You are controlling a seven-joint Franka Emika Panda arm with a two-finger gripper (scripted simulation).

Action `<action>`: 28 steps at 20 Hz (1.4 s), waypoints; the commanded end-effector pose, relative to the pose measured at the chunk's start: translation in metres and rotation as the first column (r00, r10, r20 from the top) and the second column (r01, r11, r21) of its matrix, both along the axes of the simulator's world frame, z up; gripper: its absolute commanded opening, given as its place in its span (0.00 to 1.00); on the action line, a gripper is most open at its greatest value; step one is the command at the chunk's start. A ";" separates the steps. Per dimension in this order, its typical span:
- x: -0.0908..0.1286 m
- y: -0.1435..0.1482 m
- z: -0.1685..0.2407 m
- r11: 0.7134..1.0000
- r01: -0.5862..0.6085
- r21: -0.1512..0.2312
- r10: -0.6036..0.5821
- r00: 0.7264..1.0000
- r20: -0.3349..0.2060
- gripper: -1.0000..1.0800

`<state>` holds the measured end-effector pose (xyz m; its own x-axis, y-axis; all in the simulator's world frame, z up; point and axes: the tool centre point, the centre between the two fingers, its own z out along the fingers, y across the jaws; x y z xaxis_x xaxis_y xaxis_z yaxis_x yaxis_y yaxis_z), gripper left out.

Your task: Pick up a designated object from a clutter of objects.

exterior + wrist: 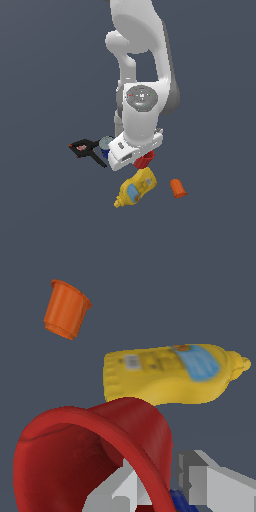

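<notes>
The red cup (90,456) fills the near part of the wrist view, its open mouth tipped toward the camera, and your gripper (165,483) has one grey finger (125,488) inside the rim and the other (210,478) outside the wall, so you are pinched on a single thin side rather than across the body. From the exterior view the cup (145,160) peeks out just under the hand (135,150), next to the mustard bottle (136,187); whether it is clear of the ground I cannot tell. A rim pinch like this is the weak point: the wall is tapered and smooth, so a quick lift or swing could let the cup pivot or slide out. Just behind the fingers a sliver of the blue can (177,501) shows, close enough that a sideways move might knock it. Farther out lies the mustard bottle (170,376) on its side; if the cup swings it could clip the bottle and roll it. The orange cup (66,308) sits well apart, and the black clamp (87,149) lies beyond the can, neither likely to interfere.
</notes>
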<state>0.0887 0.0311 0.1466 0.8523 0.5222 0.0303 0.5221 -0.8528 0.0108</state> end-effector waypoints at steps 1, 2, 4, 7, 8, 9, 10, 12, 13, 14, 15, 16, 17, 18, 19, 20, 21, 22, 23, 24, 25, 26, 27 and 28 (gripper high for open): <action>-0.007 0.003 0.025 1.000 0.001 -0.001 -0.001 1.000 -0.001 0.00; -0.010 0.005 0.035 1.000 0.002 -0.001 -0.002 1.000 -0.002 0.00; -0.017 0.008 0.057 1.000 0.003 -0.002 -0.003 1.000 -0.006 0.00; -0.027 0.012 0.090 1.000 0.006 -0.003 -0.006 1.000 -0.011 0.00; -0.030 0.014 0.101 1.000 0.006 -0.003 -0.006 1.000 -0.013 0.00; -0.032 0.015 0.111 1.000 0.007 -0.004 -0.007 1.000 -0.014 0.00; -0.035 0.016 0.121 1.000 0.008 -0.004 -0.008 1.000 -0.016 0.00; -0.040 0.019 0.140 1.000 0.009 -0.004 -0.009 1.000 -0.019 0.00; -0.042 0.020 0.149 1.000 0.009 -0.005 -0.010 1.000 -0.020 0.00; -0.045 0.021 0.158 1.000 0.010 -0.005 -0.010 1.000 -0.022 0.00; -0.047 0.022 0.166 1.000 0.011 -0.005 -0.011 1.000 -0.023 0.00; -0.048 0.023 0.173 1.000 0.011 -0.005 -0.011 1.000 -0.024 0.00; -0.050 0.024 0.180 1.000 0.012 -0.006 -0.012 1.000 -0.025 0.00; -0.051 0.025 0.186 1.000 0.012 -0.006 -0.012 1.000 -0.026 0.00; -0.052 0.026 0.192 1.000 0.012 -0.006 -0.013 1.000 -0.027 0.00; -0.053 0.027 0.197 1.000 0.013 -0.006 -0.013 1.000 -0.028 0.00; -0.054 0.027 0.201 1.000 0.013 -0.006 -0.013 1.000 -0.028 0.00; -0.055 0.028 0.205 1.000 0.013 -0.006 -0.014 0.999 -0.029 0.00; -0.056 0.028 0.209 1.000 0.014 -0.006 -0.014 0.999 -0.029 0.00; -0.056 0.029 0.212 1.000 0.014 -0.006 -0.014 0.999 -0.030 0.00; -0.057 0.029 0.214 1.000 0.014 -0.006 -0.014 0.999 -0.030 0.00; -0.057 0.029 0.216 1.000 0.014 -0.006 -0.015 0.999 -0.031 0.00; -0.057 0.030 0.217 1.000 0.014 -0.006 -0.015 0.999 -0.031 0.00; -0.058 0.030 0.218 1.000 0.014 -0.006 -0.015 0.999 -0.031 0.00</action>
